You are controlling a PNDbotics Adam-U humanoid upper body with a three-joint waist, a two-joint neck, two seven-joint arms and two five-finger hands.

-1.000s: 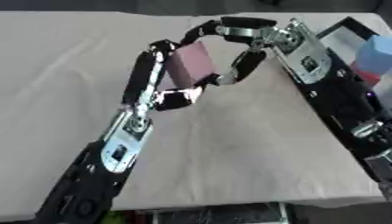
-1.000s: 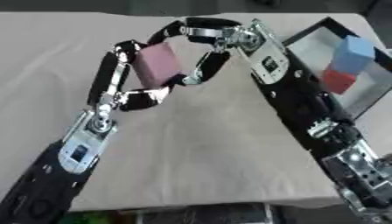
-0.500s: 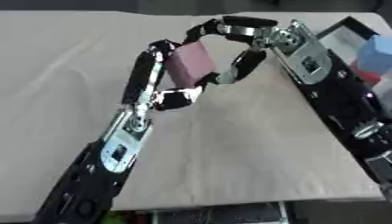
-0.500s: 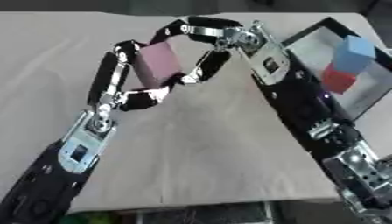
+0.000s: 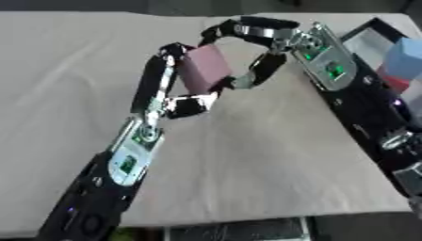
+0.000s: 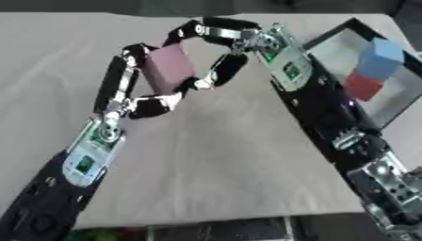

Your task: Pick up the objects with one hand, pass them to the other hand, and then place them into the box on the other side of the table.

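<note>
Centrally, above the table (image 5: 66,70) with its beige cloth, the two black-and-silver arms meet around a dusty-pink rectangular block (image 6: 169,68). From the left, the left hand (image 5: 177,89) has its fingers running up the block's left side and its thumb curled under the near end, so it has hold of the block. From the right, the right hand (image 6: 216,52) arches over the block's far top, with fingers curled down to its right face; it too is closed on the block. The block hangs tilted, clear of the cloth. At the far right stands a black-rimmed box (image 6: 329,37) holding a light-blue cube (image 6: 382,60) stacked on a red cube (image 6: 362,85). The right eye view shows the box's pale floor and both cubes whole; the left eye view cuts them off at its edge.
</note>
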